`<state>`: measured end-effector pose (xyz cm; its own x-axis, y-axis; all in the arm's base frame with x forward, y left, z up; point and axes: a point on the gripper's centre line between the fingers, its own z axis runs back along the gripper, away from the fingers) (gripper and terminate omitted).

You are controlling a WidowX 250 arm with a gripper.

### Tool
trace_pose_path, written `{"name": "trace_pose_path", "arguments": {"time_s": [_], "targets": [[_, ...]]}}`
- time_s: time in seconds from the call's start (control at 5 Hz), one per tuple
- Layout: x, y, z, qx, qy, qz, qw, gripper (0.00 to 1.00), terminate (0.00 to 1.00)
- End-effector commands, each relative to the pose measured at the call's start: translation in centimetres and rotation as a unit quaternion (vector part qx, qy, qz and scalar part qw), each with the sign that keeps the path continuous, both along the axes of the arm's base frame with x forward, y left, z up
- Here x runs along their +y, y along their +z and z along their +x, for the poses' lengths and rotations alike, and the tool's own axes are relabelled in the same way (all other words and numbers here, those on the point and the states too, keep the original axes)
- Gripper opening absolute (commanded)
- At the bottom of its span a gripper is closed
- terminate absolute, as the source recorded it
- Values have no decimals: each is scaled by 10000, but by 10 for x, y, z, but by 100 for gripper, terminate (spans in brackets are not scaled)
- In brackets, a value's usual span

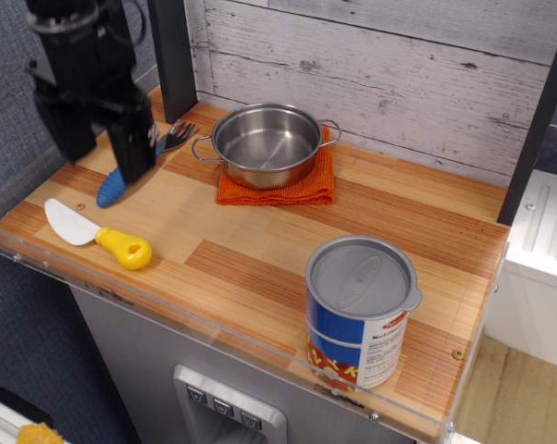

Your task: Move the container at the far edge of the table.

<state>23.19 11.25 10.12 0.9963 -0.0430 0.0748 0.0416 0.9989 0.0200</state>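
Black claw (101, 153) hangs over the left rear part of the worktop (260, 242), two dark fingers pointing down and spread apart, nothing between them. One finger (133, 148) sits in front of the blue-handled fork (144, 159), hiding the middle of its handle; cannot tell if it touches the fork. The fork lies diagonally, metal tines toward the rear near the black post (172, 55), blue handle end toward the left edge. Tin can (358, 314) stands upright at the front right corner, just beside the clear acrylic rim (214, 333), grey plastic lid on top, blue, white and red-orange label with small print too small to read. The can is well apart from the claw, the whole worktop between them. Steel pot (265, 143) with two handles sits near the rear edge at centre, on an orange knitted cloth (278, 185); pot looks empty. White knife with yellow handle (98, 236) lies near the front left corner, blade toward the left edge, handle pointing right, apart from the fork. Striped plank surface, light and reddish bands. Whitewashed plank wall (399, 74) behind the rear edge. Grey metal base (167, 370) under the front edge with a small button panel (228, 407).
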Motion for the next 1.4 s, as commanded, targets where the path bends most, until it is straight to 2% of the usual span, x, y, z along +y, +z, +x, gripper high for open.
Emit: {"name": "trace_pose_path", "arguments": {"time_s": [0.0,0.2,0.4,0.6,1.0,1.2], "targets": [[-50,4,-27,-248,-582,-62,9980,100,0],[-82,2,-42,-176,-972,-92,9951,100,0],[-118,-3,-52,-25,-1581,-189,9872,100,0],[-147,-7,-56,125,-1889,-290,9815,100,0],[-178,-14,-45,320,-1691,-493,9839,100,0],[-181,-23,-31,274,-1377,-418,9892,100,0]]}}
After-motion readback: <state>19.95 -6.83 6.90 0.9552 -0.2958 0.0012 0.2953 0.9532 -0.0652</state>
